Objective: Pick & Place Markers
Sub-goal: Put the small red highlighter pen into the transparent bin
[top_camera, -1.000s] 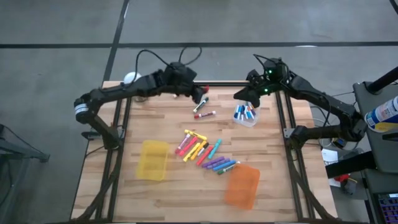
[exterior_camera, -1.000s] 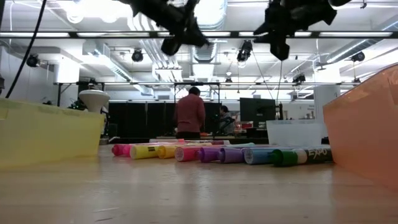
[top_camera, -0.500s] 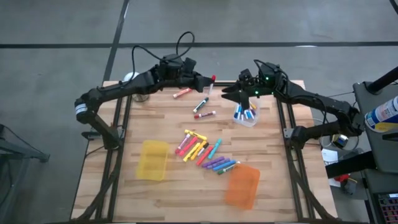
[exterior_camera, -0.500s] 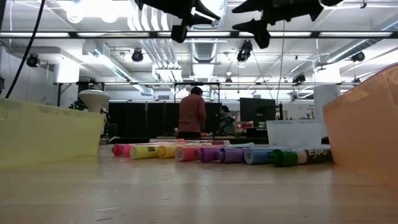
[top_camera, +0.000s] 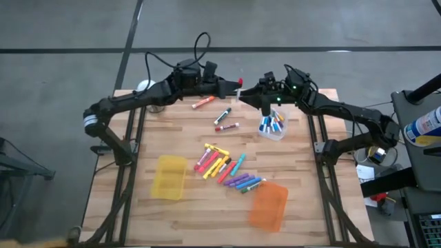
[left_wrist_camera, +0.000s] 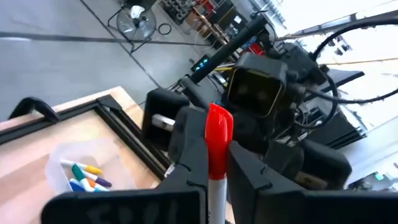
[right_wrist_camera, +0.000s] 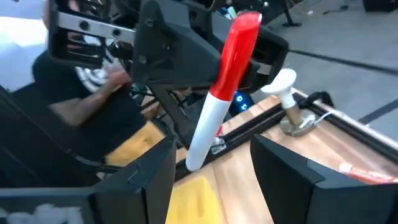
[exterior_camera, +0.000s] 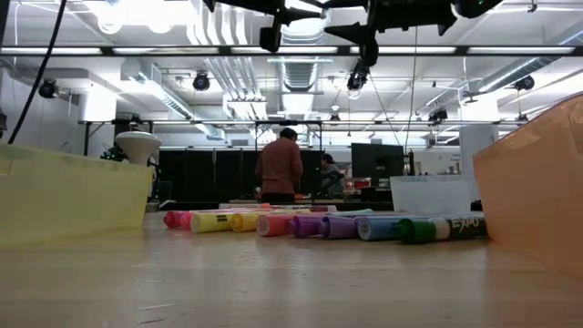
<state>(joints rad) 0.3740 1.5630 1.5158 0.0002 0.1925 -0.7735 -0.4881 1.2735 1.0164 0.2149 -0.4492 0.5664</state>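
A white marker with a red cap (top_camera: 239, 83) is up in the air over the table's far edge, in my shut left gripper (top_camera: 231, 88). My open right gripper (top_camera: 259, 94) faces it from the right. In the right wrist view the marker (right_wrist_camera: 219, 93) stands between the spread fingers of my right gripper (right_wrist_camera: 211, 152) without touching them. Several more markers (top_camera: 224, 167) lie in a heap mid-table, and the low view shows them as a row (exterior_camera: 319, 224). Three loose markers (top_camera: 222, 116) lie nearer the far edge. My left gripper pinches the marker's red cap between its two fingers (left_wrist_camera: 189, 163). It comes level from the table's left. The red cap end (left_wrist_camera: 219, 127) points up, and the white barrel hangs below the fingertips. The marker is lifted clear and tilted, cap end up.
A clear bin (top_camera: 271, 128) with blue markers sits below the right arm. A yellow bin (top_camera: 169, 177) and an orange bin (top_camera: 269, 206) lie near the table's near edge. A white knob on a stand (right_wrist_camera: 286, 93) stands at the far left corner. A person (exterior_camera: 278, 166) is far behind.
My left gripper has risen higher above the tabletop near the far edge with the red-capped marker and swung right. My right gripper has moved left from above the clear bin and turned level toward it, so the two now face each other closely.
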